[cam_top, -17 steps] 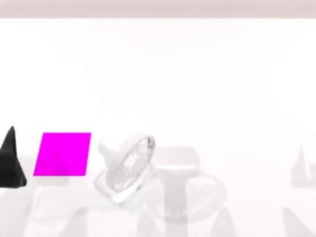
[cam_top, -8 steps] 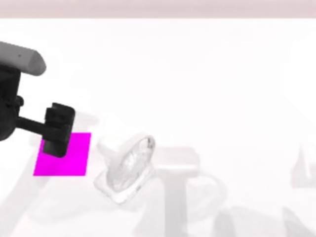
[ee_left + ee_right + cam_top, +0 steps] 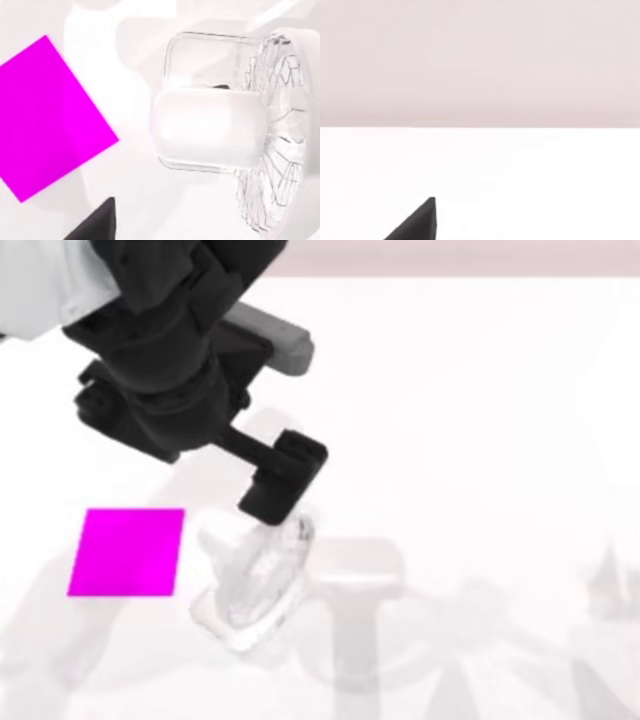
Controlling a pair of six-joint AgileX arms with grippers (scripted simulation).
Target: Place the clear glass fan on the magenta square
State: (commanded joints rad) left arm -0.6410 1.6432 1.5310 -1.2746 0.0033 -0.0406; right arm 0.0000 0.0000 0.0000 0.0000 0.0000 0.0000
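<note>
The clear glass fan (image 3: 255,578) stands tilted on the white table, just right of the magenta square (image 3: 127,551). My left gripper (image 3: 276,498) hangs over the fan's far upper edge, apart from it, with the arm reaching in from the top left. The left wrist view looks down on the fan (image 3: 215,132), with its ribbed grille and squarish base, and the magenta square (image 3: 47,115) beside it. One dark fingertip (image 3: 97,225) shows far off to one side, nothing is held, and the gripper is open. The right gripper is out of the top view; one fingertip (image 3: 420,222) shows in its wrist view.
A faint flat grey fan-shaped shadow (image 3: 355,585) lies on the table right of the fan. More pale shadows run along the near edge. A pinkish wall band (image 3: 450,258) borders the table's far side.
The left arm has swung in from the left, passing over the magenta square, and now hangs over the fan. The fan and the square have not moved.
</note>
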